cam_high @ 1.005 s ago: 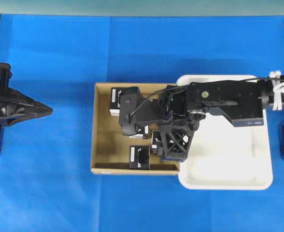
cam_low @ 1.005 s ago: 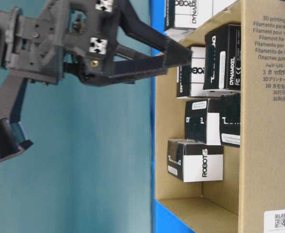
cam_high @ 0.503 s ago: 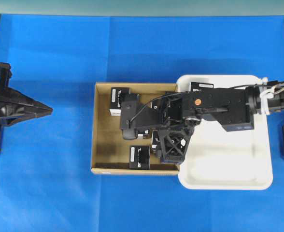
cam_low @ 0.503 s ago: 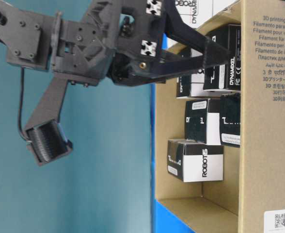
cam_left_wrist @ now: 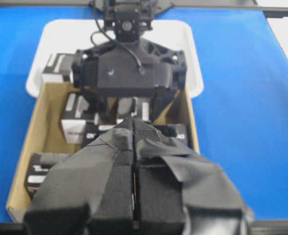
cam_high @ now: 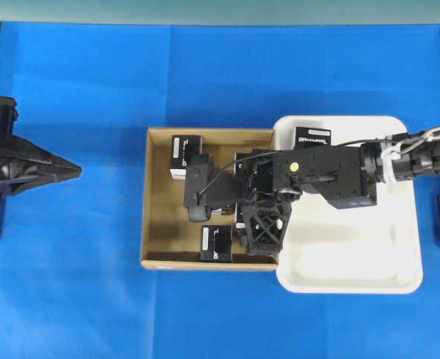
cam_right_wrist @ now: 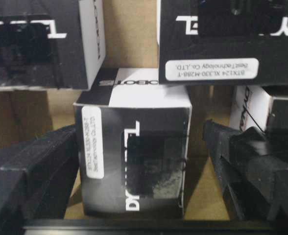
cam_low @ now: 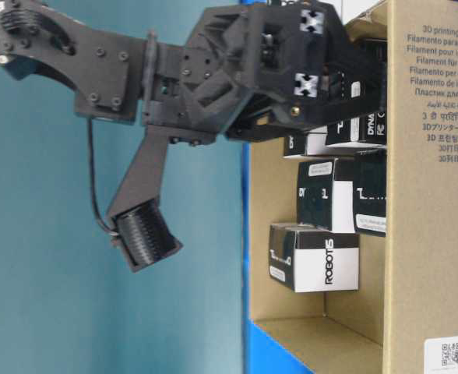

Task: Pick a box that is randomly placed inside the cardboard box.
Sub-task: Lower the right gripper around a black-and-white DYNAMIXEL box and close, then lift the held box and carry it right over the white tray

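Overhead view looks straight down on the blue worktop (cam_high: 78,247), far enough back to take in both arms, the whole cardboard box (cam_high: 160,254) and the white tray (cam_high: 355,277). The table-level view sits low and close, turned on its side, so the cardboard box (cam_low: 431,257) stands along the right edge with its opening facing left. The left wrist camera looks along its own pincer (cam_left_wrist: 134,196), out across the cardboard box (cam_left_wrist: 26,147) toward the tray (cam_left_wrist: 188,54). The right wrist camera is very near, facing one small box (cam_right_wrist: 134,161) between its fingers (cam_right_wrist: 36,171). All four views share the cardboard box's inside.
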You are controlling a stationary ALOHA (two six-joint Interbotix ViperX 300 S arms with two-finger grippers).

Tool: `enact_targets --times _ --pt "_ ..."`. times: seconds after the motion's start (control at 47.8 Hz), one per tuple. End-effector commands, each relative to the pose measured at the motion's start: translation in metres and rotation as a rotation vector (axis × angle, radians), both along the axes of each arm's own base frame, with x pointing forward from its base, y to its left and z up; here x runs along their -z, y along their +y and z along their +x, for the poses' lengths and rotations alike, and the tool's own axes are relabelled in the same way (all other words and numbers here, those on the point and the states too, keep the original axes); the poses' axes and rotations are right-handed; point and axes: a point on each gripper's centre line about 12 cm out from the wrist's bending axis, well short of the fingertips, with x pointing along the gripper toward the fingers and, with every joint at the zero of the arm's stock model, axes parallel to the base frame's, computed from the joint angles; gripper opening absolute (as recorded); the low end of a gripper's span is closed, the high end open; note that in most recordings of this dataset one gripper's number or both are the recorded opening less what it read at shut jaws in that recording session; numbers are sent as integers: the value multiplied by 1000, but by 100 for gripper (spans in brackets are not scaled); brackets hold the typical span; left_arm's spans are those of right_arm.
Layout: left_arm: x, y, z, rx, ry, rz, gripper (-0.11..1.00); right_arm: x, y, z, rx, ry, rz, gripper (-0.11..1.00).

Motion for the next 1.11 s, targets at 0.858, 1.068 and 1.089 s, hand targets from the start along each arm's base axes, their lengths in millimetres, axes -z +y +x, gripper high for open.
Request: enact_targets --times 0.858,1.068,1.089 --pt "-13 0 2 2 -37 3 -7 -125 -5 -10 44 -114 15 60" --pt "-13 0 2 0 -37 1 -7 -165 -34 -56 101 -124 -4 60" --pt "-13 0 1 2 -35 1 -7 -166 -38 -61 108 -118 -9 60"
